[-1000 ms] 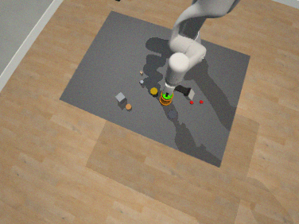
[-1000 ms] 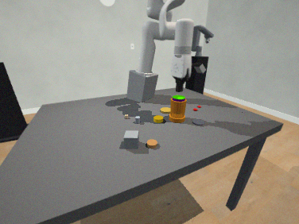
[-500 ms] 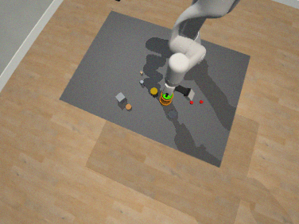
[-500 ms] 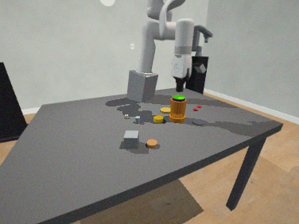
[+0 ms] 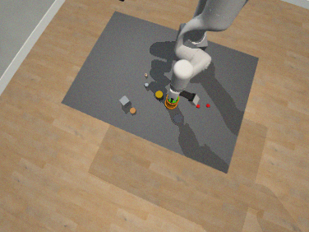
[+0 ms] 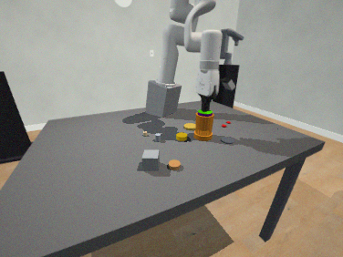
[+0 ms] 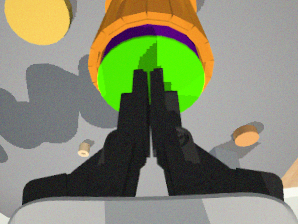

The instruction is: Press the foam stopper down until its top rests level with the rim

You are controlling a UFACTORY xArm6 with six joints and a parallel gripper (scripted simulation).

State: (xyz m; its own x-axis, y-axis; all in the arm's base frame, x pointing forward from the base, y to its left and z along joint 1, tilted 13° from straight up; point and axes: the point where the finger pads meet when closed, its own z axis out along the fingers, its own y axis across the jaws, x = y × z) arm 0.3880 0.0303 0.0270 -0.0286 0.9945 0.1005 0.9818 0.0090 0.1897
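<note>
Gripper [image 7: 149, 76] clenched, empty, tips on green foam stopper [image 7: 180, 70] in upright orange jar [image 6: 203, 126]; pressing step underway; next likely needs shallow push, then lift clear.

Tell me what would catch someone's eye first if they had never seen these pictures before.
The bright green foam stopper in the mouth of the orange jar stands out first, near the middle of the grey table. Right above it, the white arm's black hand points straight down, fingers shut together over the stopper. Smaller bits lie around: a yellow disc, a grey cube and two red dots.
</note>
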